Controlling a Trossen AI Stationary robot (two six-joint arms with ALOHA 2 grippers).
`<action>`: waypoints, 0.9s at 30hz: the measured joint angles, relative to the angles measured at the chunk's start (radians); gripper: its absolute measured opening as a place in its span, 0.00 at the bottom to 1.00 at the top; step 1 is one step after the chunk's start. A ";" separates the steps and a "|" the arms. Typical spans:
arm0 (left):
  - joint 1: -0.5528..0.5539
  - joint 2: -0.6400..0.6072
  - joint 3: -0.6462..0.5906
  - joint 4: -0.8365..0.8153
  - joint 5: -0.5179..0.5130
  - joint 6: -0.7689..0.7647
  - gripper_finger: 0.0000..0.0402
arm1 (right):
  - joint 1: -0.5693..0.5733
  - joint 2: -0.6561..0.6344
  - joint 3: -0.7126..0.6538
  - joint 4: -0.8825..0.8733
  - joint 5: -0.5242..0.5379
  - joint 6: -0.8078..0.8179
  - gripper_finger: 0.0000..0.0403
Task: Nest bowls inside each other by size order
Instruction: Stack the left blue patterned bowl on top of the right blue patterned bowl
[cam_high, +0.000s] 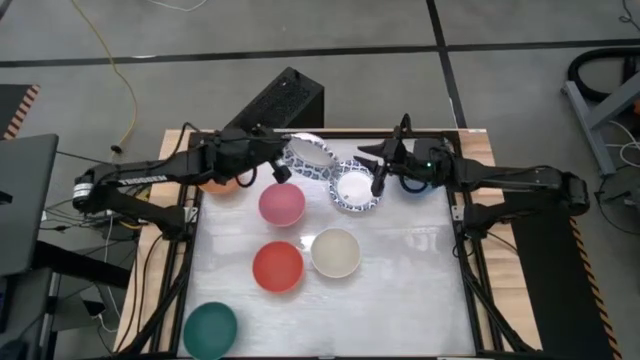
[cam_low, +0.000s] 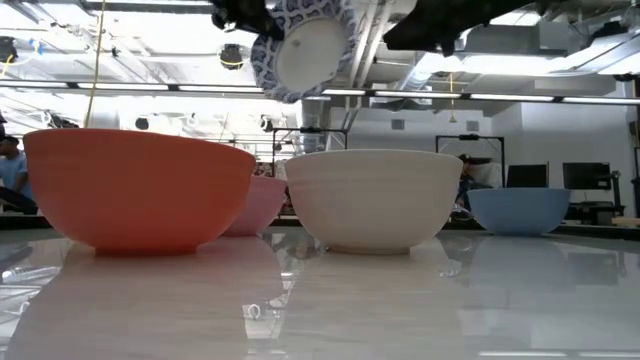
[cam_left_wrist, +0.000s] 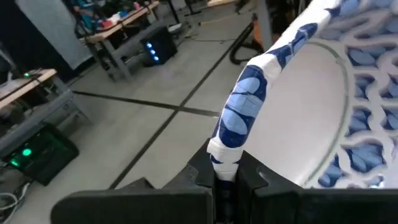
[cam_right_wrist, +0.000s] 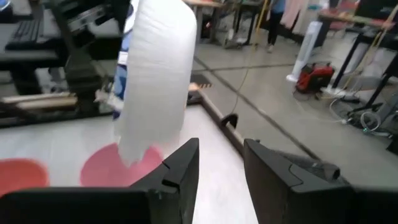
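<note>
Nesting looks barely begun. The left gripper (cam_left_wrist: 225, 177) is clamped on the rim of a patterned bowl (cam_high: 308, 155), holding it tilted and clear of the table at the back, above the pink bowl (cam_high: 282, 203). In the low view the lifted bowl hangs near the top with its white underside toward the camera. A second patterned bowl (cam_high: 354, 188) sits just right of it in the high view; whether a third lies inside it I cannot tell, since I see only two outlines. The right gripper (cam_right_wrist: 221, 163) hovers by that second bowl, jaws parted and empty as far as the right wrist view shows. Still single on the table: pink, red bowl (cam_high: 277, 267), cream bowl (cam_high: 335, 252), green bowl (cam_high: 211, 331) at the front left corner, blue bowl (cam_low: 520, 211) under the right arm, and an orange bowl (cam_high: 222, 184) mostly hidden under the left arm. Judgement: at most one stacking of the patterned bowls is under way, and all plain bowls remain to be sorted by size and nested. The lifted bowl probably goes onto or under its patterned partner next.
</note>
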 joint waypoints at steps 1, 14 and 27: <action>0.013 -0.020 -0.032 0.034 0.008 -0.008 0.00 | 0.004 -0.010 0.000 -0.015 0.001 0.000 0.37; 0.094 -0.159 -0.411 0.588 0.160 -0.190 0.00 | 0.059 0.012 0.000 0.049 -0.083 -0.092 0.39; 0.094 -0.091 -0.432 0.701 0.065 -0.198 0.00 | 0.050 0.193 0.000 0.297 -0.023 -0.183 0.52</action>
